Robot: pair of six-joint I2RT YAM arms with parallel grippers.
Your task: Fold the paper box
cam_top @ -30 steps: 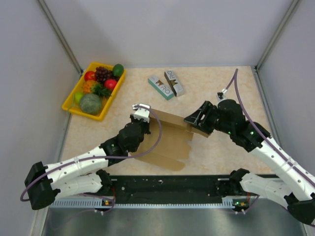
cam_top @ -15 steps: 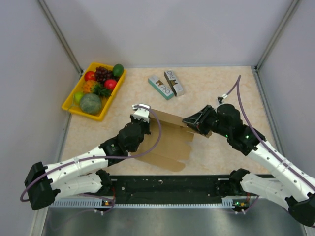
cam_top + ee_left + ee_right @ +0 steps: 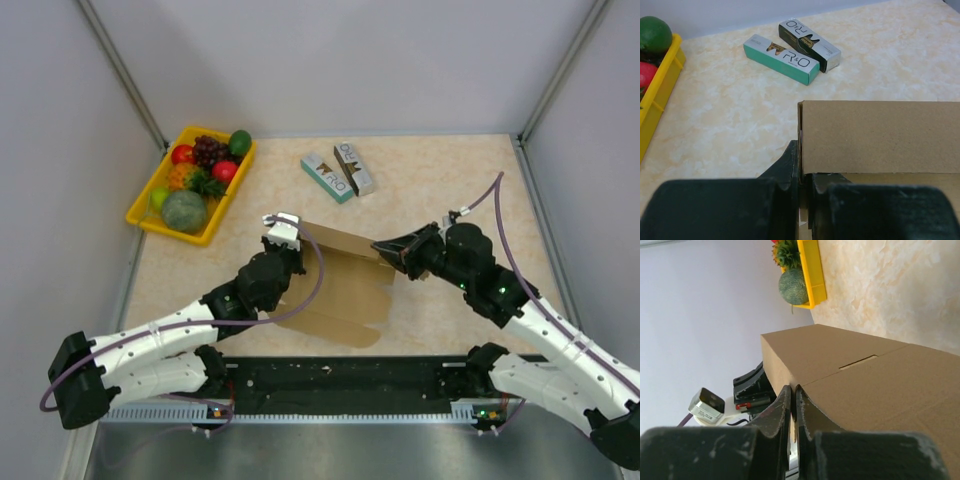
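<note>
Cardboard is the weak point: the paper box (image 3: 345,288) lies at the middle of the worktop (image 3: 460,180), toward its near edge, with its far panel raised upright and the rest of the sheet flat. The left gripper (image 3: 801,167) is pinched closed on the left end of that raised panel, and the right gripper (image 3: 793,397) is pinched closed on its right end. If the two arms pull or turn unevenly, I judge the thin panel could buckle away from its score line, tear, or slip out of one pinch. The flat part has nothing pressing it down, so it may slide. By count: one paper box, two grippers, one yellow fruit tray (image 3: 168,231) by the left edge, and two small printed boxes toward the far edge, one teal (image 3: 326,177) and one black-and-white (image 3: 354,167).
</note>
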